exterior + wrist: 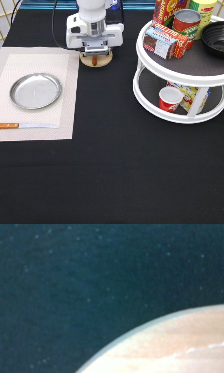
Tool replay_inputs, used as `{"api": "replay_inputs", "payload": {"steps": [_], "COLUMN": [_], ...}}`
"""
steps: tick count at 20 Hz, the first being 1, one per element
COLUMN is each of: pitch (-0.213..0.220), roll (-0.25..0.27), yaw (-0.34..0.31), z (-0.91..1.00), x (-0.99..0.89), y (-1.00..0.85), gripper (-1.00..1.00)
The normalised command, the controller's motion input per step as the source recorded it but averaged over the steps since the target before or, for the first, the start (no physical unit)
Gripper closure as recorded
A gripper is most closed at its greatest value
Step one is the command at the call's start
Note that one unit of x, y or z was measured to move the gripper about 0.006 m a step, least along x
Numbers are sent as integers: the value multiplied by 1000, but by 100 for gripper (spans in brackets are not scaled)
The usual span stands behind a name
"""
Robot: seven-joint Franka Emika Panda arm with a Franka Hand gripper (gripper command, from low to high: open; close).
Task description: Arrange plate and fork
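A: Where does the work stand on the black table [115, 170]?

B: The plate [36, 91] lies flat on the pale mat [67, 100] at the exterior view's left, roughly centred on it. That part looks settled, in my judgement.

A: And the fork?

B: A utensil [27, 125] with an orange-brown handle lies along the mat's lower edge, below the plate and apart from it, handle toward the exterior view's left. Its metal end is a long flat blade, so it is a knife, not the fork. Another utensil's brown handle shows under the gripper.

A: What is the arm doing?

B: The gripper [95, 51] sits low at the exterior view's top, directly over a tan wooden coaster [95, 61], just beside the mat's upper right corner (the wrist view confirms it: a curve of pale wood [170, 347] fills one corner, dark cloth the rest). Whether its fingers are spread or closed I cannot tell; the hand's body hides them.

A: Anything else in reach?

B: A two-tier white rack [175, 70] stands at the exterior view's right, well apart from the mat, holding cans, packets, a red cup [170, 98] and a black bowl [214, 37].
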Motion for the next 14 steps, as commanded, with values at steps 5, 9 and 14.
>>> {"api": "replay_inputs", "payload": {"steps": [5,9,14], "pitch": [-41,-31,-24], "roll": [0,-1,0], "yaw": [0,0,0], "z": [-141,-89,-82], "x": [-6,0,-13], "y": [-3,14,8], "gripper": [100,100,100]}}
